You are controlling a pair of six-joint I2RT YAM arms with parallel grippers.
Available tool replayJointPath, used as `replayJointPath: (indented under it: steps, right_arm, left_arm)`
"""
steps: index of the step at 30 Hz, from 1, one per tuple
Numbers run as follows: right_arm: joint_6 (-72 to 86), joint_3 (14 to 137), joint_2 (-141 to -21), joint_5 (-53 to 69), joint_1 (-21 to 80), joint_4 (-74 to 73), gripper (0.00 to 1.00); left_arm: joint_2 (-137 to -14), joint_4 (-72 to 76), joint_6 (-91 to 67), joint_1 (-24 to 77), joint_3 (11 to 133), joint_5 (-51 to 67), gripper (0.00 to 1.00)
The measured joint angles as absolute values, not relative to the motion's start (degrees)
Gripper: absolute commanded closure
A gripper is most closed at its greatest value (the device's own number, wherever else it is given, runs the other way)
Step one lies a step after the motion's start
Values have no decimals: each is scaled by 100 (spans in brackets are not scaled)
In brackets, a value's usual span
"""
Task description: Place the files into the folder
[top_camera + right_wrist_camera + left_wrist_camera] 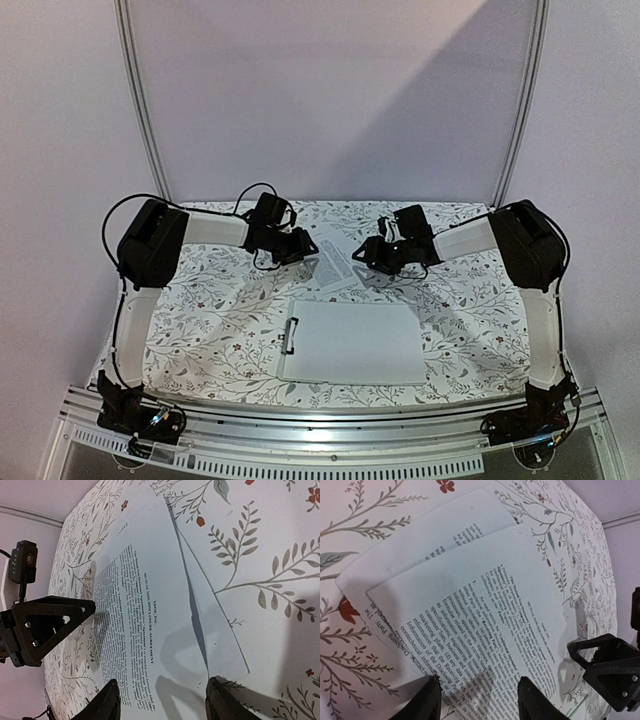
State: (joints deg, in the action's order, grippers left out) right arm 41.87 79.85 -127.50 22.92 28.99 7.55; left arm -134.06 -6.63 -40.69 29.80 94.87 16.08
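The files (pixel 336 268) are two overlapping white sheets, printed side up, lying on the floral cloth behind the folder. The folder (pixel 360 343) is a pale board lying flat at table centre, its dark clip (pixel 291 335) at the left short edge. My left gripper (pixel 300 246) hovers at the sheets' left side and my right gripper (pixel 374 256) at their right side. In the left wrist view the sheets (pixel 470 595) lie below the open, empty gripper (pixel 480 702). In the right wrist view the sheets (pixel 150 600) lie below the open, empty gripper (pixel 162 702).
A floral tablecloth (pixel 220 320) covers the table. The right gripper's finger (pixel 610 672) shows at the edge of the left wrist view, and the left gripper's finger (pixel 45 625) in the right wrist view. A white backdrop wall (pixel 330 100) stands behind.
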Motion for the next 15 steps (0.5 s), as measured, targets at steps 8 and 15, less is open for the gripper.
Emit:
replayJointPath:
  steps: [8, 15]
  right_arm:
    - [4654, 7787, -12796, 2814, 2904, 1297, 44]
    - [5105, 7382, -12796, 3140, 2926, 2150, 44]
  left_arm:
    - [-13406, -604, -4185, 3035, 9459, 1612, 48]
    - [-13402, -508, -4209, 3050, 9397, 1612, 48]
